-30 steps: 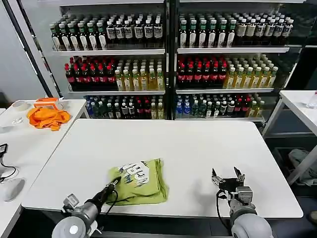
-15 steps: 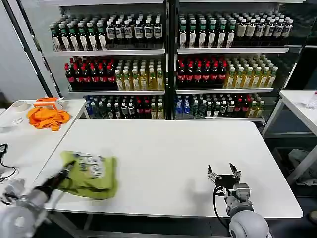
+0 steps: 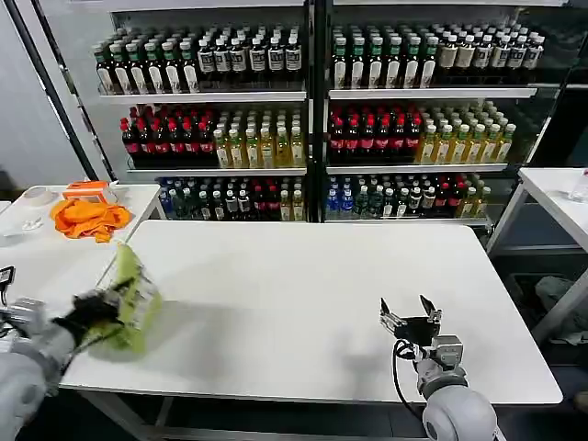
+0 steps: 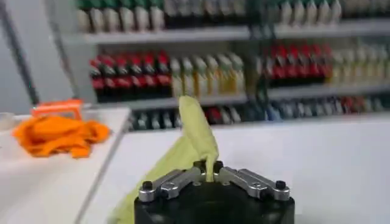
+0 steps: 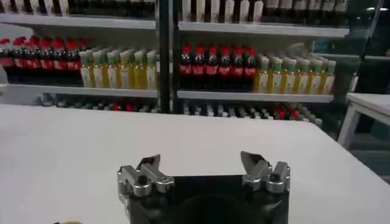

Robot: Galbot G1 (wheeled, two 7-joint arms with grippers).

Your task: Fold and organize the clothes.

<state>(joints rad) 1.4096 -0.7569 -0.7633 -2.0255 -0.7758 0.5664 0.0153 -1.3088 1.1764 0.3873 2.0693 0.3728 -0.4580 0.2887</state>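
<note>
Now left gripper (image 4: 209,172) clenched on lime T-shirt (image 3: 135,294), lifted at table (image 3: 303,294) edge; right gripper (image 3: 411,322) released.

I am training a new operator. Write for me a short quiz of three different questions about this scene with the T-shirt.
1. True or false: the left pincer is shut on the lime T-shirt.
2. What is the state of the right pincer? A) shut on a bottle B) open and holding nothing C) shut on the orange cloth
3. Fill in: the orange cloth lies on the ___ table, to the robot's left.

Key: 1 true; 2 B; 3 side
</note>
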